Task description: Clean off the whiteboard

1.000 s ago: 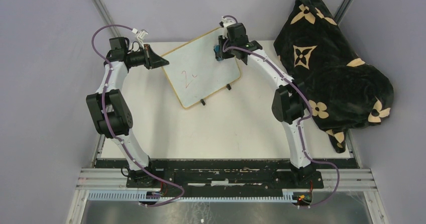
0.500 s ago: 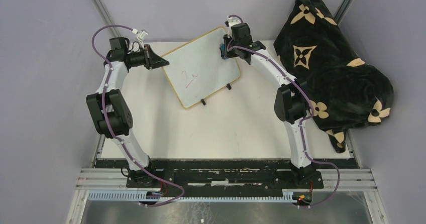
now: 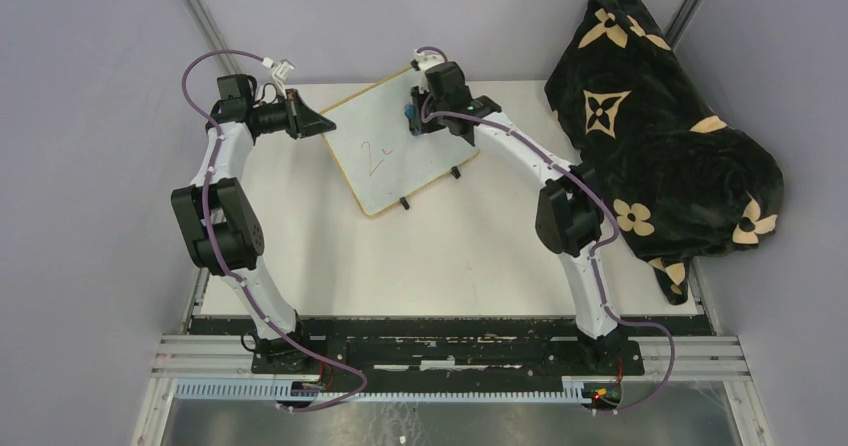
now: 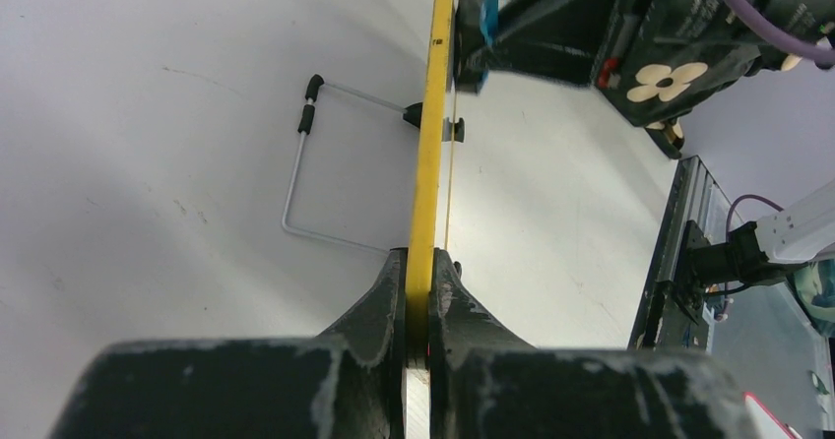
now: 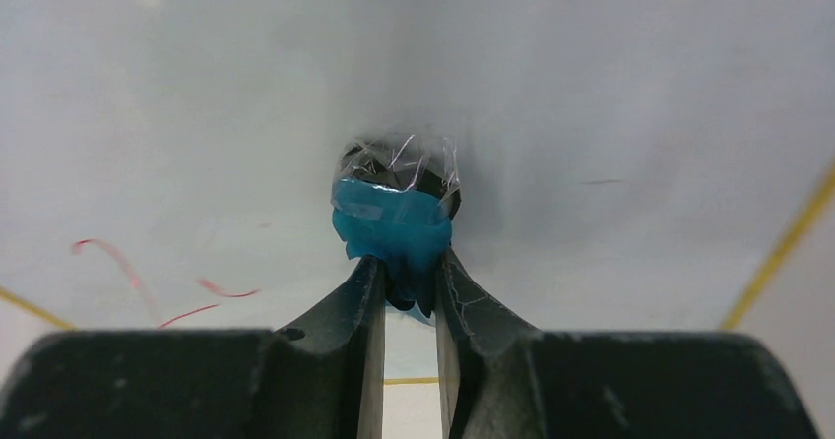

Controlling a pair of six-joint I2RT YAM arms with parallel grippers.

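Being clamped at its edge by the left gripper [image 4: 418, 264], the whiteboard [image 3: 400, 174] was touched by a blue pad [image 5: 389, 224] held in the right gripper [image 5: 409, 274].

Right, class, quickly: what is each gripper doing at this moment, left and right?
Left gripper: shut on the edge of the rectangular wood-framed whiteboard.
Right gripper: shut on a small blue wiping pad.

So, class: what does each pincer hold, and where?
Left pincer clamps the whiteboard by its frame edge; right pincer, a blue eraser by its near end.
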